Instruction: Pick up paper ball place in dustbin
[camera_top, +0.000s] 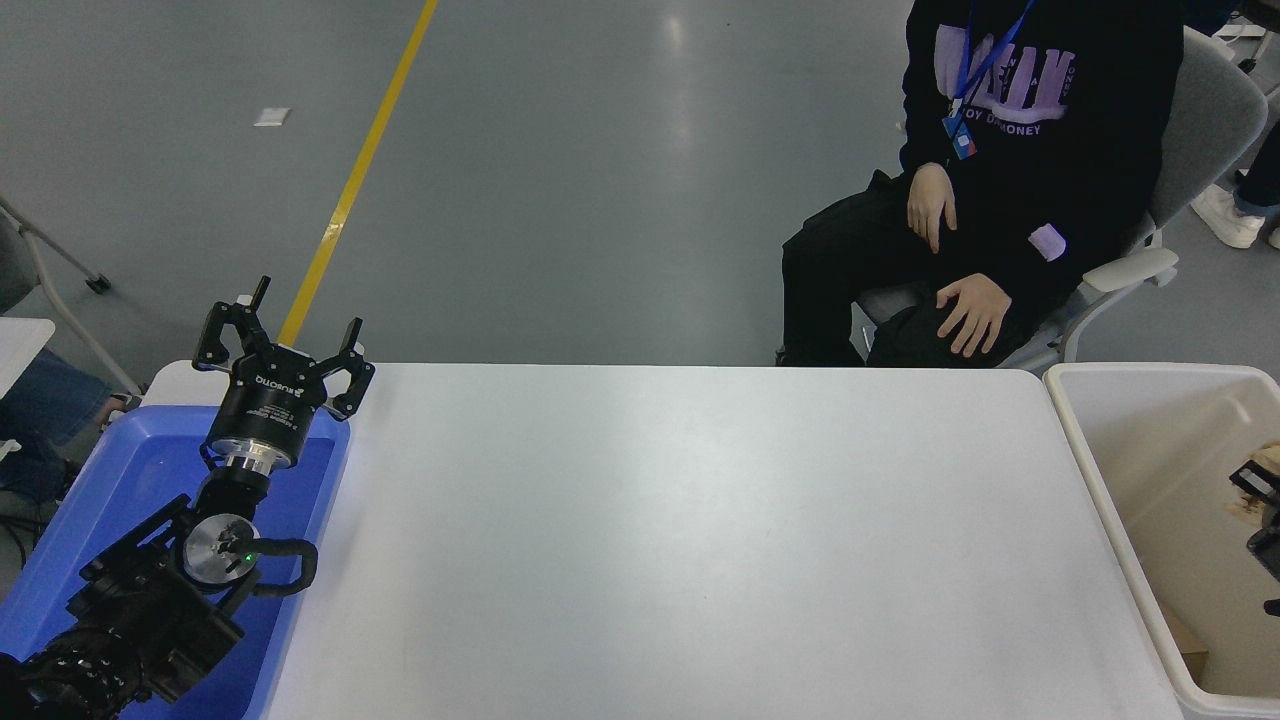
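Head view shows the right end effector (1262, 500) only as a sliver at the picture's right edge, over the inside of the dustbin (1100, 470); whether it is open or closed cannot be told. A tan scrap of the paper ball (1268, 458) shows against it, above the dustbin's interior. The dustbin stands just beside the right end of the white desk (680, 540). Well apart from the dustbin, the left end effector (280, 335) is parked over a blue tray (110, 470), fingers spread and holding nothing. A seated person (1000, 180) is beyond the desk.
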